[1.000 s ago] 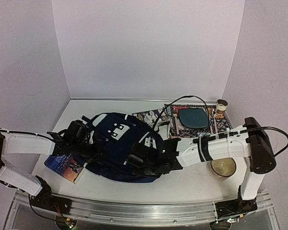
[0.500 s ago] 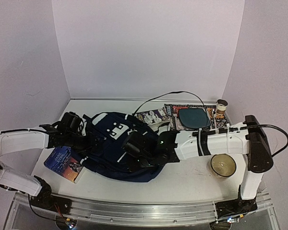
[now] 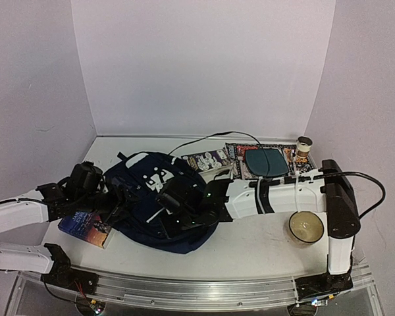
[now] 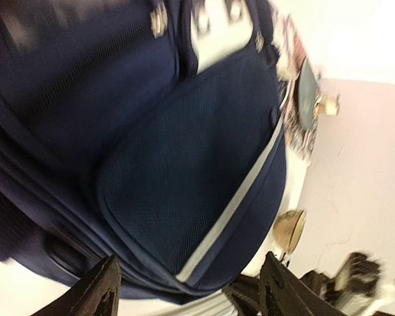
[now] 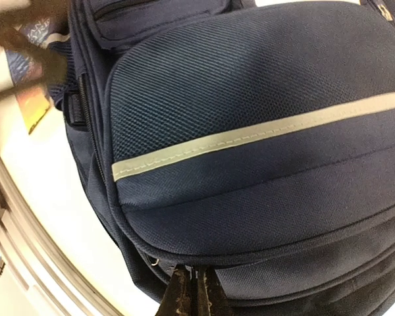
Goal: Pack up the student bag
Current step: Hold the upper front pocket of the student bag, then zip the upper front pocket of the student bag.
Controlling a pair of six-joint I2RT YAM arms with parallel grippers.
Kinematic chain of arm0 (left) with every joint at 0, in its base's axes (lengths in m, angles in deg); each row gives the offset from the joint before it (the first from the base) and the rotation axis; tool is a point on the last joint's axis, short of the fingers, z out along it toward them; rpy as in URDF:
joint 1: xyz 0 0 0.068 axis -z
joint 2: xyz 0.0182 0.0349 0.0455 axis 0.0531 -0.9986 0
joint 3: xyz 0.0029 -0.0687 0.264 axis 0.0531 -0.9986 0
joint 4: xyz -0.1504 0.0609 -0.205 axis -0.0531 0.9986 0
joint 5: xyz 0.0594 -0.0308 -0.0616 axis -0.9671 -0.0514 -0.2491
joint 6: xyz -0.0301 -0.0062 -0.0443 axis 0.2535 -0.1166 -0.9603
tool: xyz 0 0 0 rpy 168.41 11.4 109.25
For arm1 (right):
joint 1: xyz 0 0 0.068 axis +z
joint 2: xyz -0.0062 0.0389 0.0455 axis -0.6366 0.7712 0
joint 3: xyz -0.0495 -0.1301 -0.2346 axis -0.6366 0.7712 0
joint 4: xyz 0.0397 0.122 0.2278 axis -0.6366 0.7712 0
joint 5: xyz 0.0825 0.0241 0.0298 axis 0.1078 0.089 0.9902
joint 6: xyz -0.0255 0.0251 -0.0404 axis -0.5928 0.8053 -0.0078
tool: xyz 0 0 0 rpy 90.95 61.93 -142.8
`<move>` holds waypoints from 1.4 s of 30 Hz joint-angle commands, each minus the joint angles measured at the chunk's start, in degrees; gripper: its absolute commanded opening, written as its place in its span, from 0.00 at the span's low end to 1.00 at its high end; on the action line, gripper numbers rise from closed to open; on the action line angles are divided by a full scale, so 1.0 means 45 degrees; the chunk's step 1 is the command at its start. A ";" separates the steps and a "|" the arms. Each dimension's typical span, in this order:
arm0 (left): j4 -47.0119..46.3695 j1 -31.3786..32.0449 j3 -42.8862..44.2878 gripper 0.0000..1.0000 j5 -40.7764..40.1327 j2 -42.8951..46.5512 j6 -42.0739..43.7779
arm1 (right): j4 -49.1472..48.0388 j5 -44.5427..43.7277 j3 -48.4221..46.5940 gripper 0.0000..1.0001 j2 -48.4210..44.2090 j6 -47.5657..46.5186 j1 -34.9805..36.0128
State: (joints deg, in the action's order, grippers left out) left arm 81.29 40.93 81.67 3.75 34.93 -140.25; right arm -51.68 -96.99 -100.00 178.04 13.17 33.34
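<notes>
The student bag (image 3: pixel 151 191), dark navy with a pale stripe, lies flat at the table's middle left and fills the left wrist view (image 4: pixel 184 151) and the right wrist view (image 5: pixel 250 118). My left gripper (image 3: pixel 116 205) hangs at the bag's left side, open (image 4: pixel 191 296), with nothing between its fingers. My right gripper (image 3: pixel 173 216) is over the bag's near edge. It is shut (image 5: pixel 196 293), pinched onto the zip seam below the striped pocket. What exactly sits between its tips is hidden.
A book (image 3: pixel 85 227) lies at the bag's near left, partly under my left arm. Behind the bag are a booklet (image 3: pixel 207 160), a patterned mat (image 3: pixel 303 171) with a teal pouch (image 3: pixel 263 161), and a spool (image 3: pixel 304 146). A tan bowl (image 3: pixel 306 227) stands near right.
My left gripper has opened and drawn back to the left, off the bag. My right gripper has moved left along the bag's near edge, and the bag has shifted left with it.
</notes>
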 commanded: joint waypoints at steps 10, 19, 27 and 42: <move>-0.2273 0.3007 0.0317 0.57 -0.1549 -0.3022 -0.2772 | -0.1429 0.0351 -0.0395 0.00 -0.0345 -0.1020 -0.0005; -0.2871 0.3129 0.0565 0.00 -0.2034 -0.3374 -0.2582 | -0.1495 -0.0326 0.0611 0.00 -0.1288 -0.1415 -0.0059; 0.2122 0.3088 0.1803 0.00 -0.4322 -0.0976 -0.1291 | -0.1127 -0.1312 0.3740 0.00 -0.3946 -0.2003 -0.1860; 0.9153 0.2838 0.3418 0.04 -0.7784 0.0494 0.0553 | -0.1489 0.1432 0.3840 0.00 -0.3988 -0.3464 -0.3650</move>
State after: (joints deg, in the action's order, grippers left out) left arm 106.05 55.60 94.54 -15.22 35.64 -141.89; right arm -63.90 -90.37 -80.30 159.16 0.07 18.33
